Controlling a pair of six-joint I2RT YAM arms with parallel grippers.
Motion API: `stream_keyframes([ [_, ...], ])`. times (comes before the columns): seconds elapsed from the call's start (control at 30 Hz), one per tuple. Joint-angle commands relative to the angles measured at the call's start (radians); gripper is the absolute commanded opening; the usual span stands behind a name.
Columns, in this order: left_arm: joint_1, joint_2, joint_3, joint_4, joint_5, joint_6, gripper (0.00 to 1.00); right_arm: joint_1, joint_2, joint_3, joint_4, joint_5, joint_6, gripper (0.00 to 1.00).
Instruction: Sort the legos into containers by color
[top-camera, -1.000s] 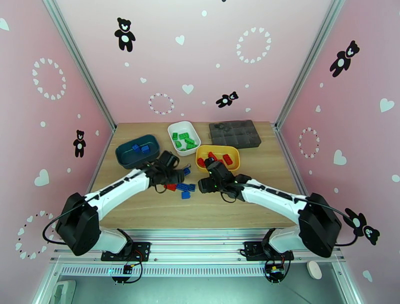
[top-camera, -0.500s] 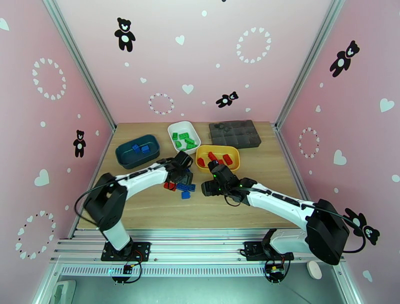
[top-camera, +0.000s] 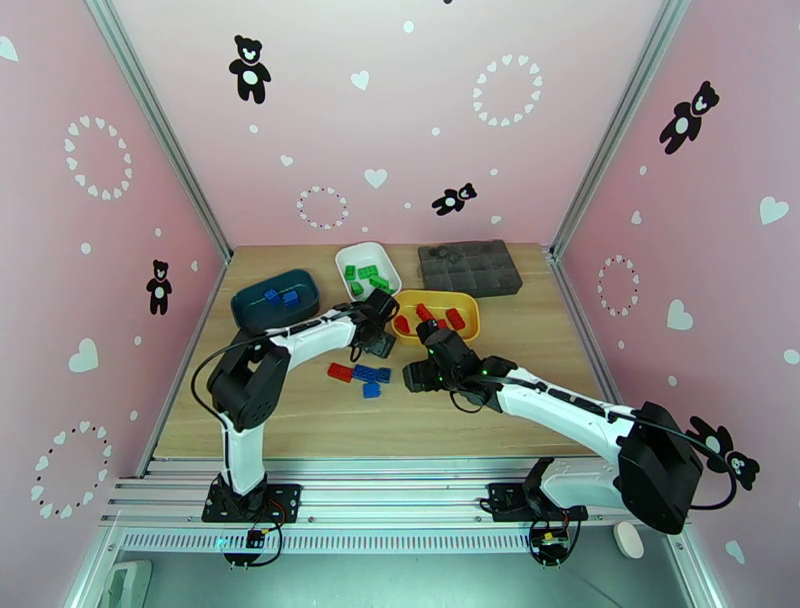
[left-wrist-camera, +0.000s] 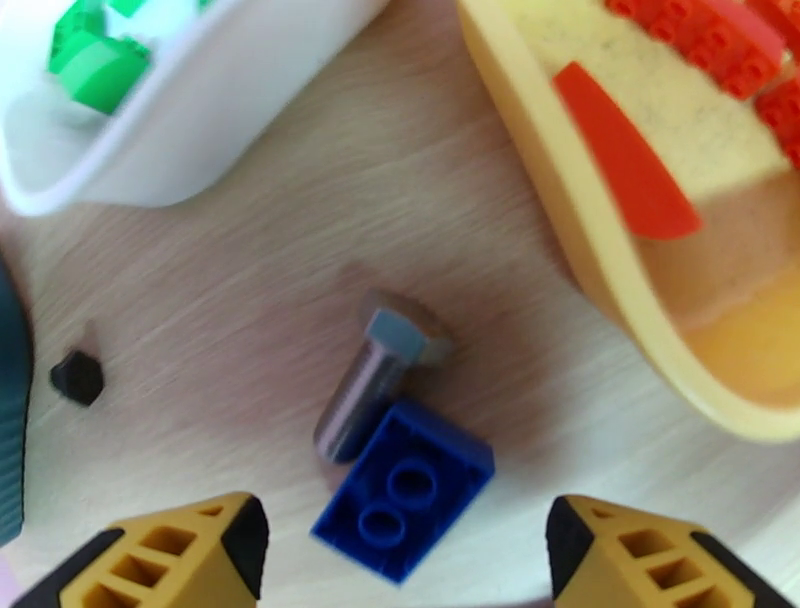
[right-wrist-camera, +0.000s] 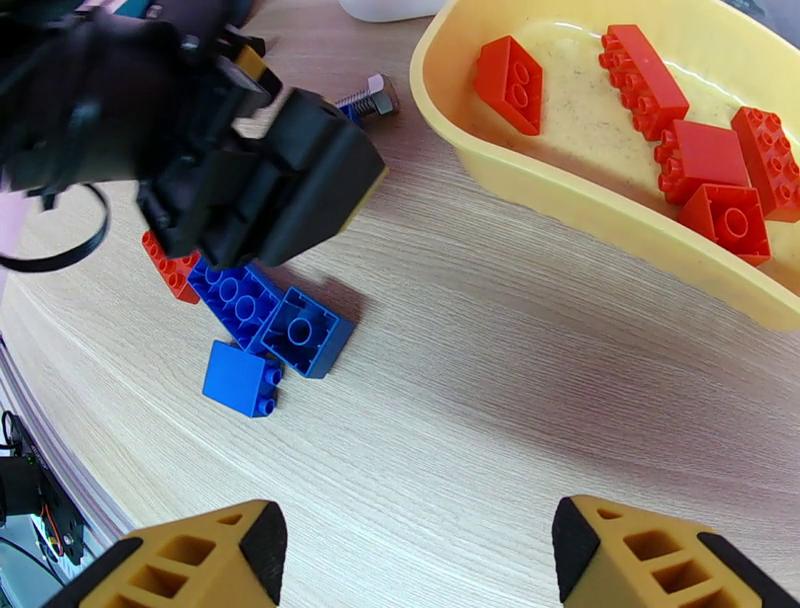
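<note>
Blue lego (left-wrist-camera: 403, 490) between parted left end effector (left-wrist-camera: 403, 540) tips, touching bolt (left-wrist-camera: 375, 385)

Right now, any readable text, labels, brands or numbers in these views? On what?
No readable text anywhere.
Blue brick: studs blurred, no legible mark.
Bolt: head blurred, no stamp can be read.
Yellow tray and white tray: no print seen.
Organizer: no label seen.
Walls: shapes like the bear decal and hearts, no letters.
</note>
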Motion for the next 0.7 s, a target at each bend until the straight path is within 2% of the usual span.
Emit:
stream_keyframes([
  [0.0,0.023,0.032,0.034,-0.011,0.036,0.037,0.79,-0.002,-0.032,-0.006,-0.023,0.012,-0.006,0.75],
  [0.27,0.024,0.066,0.058,-0.014,0.094,0.043,0.75,-0.001,-0.029,-0.004,-0.025,0.017,-0.003,0.75],
  [0.47,0.013,0.071,0.04,-0.02,0.103,0.041,0.69,-0.002,-0.037,-0.003,-0.032,0.026,-0.004,0.75],
  [0.67,0.004,0.066,0.025,-0.034,0.056,0.028,0.55,-0.004,-0.04,-0.003,-0.031,0.026,-0.006,0.74],
])
